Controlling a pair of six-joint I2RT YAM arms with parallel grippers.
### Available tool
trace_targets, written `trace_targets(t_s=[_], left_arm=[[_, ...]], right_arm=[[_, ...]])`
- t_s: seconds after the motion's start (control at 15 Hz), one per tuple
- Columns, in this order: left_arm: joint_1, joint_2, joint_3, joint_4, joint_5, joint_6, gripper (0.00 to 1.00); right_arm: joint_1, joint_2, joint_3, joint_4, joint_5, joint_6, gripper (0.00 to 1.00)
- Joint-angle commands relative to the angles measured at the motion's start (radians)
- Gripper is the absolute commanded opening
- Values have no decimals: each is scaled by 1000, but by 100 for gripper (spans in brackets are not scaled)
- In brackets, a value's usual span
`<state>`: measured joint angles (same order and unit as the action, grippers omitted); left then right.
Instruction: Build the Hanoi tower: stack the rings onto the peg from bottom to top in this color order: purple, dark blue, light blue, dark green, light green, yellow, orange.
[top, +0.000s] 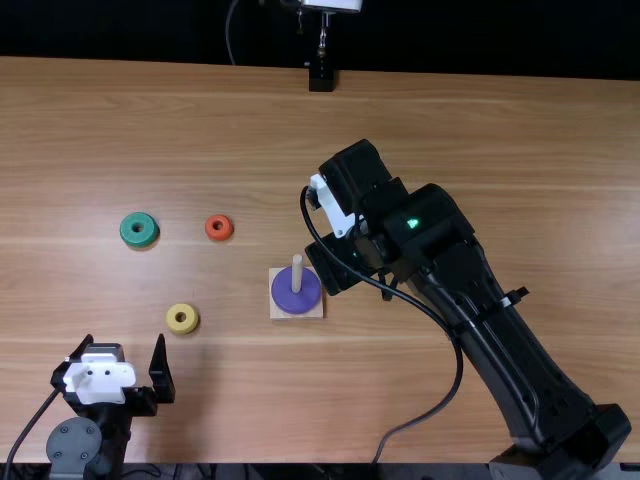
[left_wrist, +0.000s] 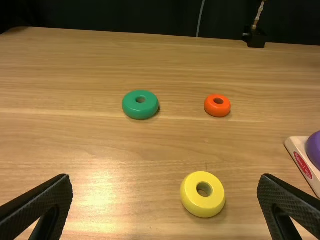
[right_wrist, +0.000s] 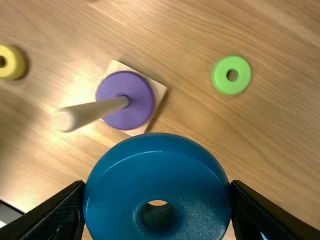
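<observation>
The right end effector (right_wrist: 157, 187) is pinching a large, glossy deep-blue ring (right_wrist: 125, 192) by its opposite outer sides, its fingers parted only by the ring's width, presumably so that the central hole is staying free for the upright pale wooden peg (top: 297, 270). It is holding the ring near the square light-wood base (top: 277, 312), where a flat purple ring (top: 306, 298) is already encircling the peg's foot; blue is probably going on next. The left end effector (left_wrist: 165, 182) is standing empty, its fingers spread wide, near the chunky pale-yellow ring (left_wrist: 202, 209), likely because its colours are coming later. That ring is lying loose on the brown wooden worktop (top: 430, 110), as are the rounded dark-green (left_wrist: 132, 108), small orange (left_wrist: 212, 108) and flat light-green (right_wrist: 219, 75) rings. The blue one is looking smooth, thick and round-edged, with a narrow dark hole.
</observation>
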<state>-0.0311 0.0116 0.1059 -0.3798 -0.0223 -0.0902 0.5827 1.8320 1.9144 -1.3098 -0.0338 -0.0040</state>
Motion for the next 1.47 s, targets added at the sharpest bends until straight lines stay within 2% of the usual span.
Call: trace_targets(t_s=[0.0,0.33,0.6,1.4], left_arm=[[5,-12,-106,-82,-2,6,100],[5,-12,-106,-82,-2,6,100],[5,-12,-106,-82,-2,6,100],[3,-12,-106,-82,-2,6,100]], right_arm=[[17,-23,49,-2,-3,-2,0],[37,-11,95,9,-3,-2,0],[55,75,144,7,-3,0,0],[92,128,173,9,-1,2,0]])
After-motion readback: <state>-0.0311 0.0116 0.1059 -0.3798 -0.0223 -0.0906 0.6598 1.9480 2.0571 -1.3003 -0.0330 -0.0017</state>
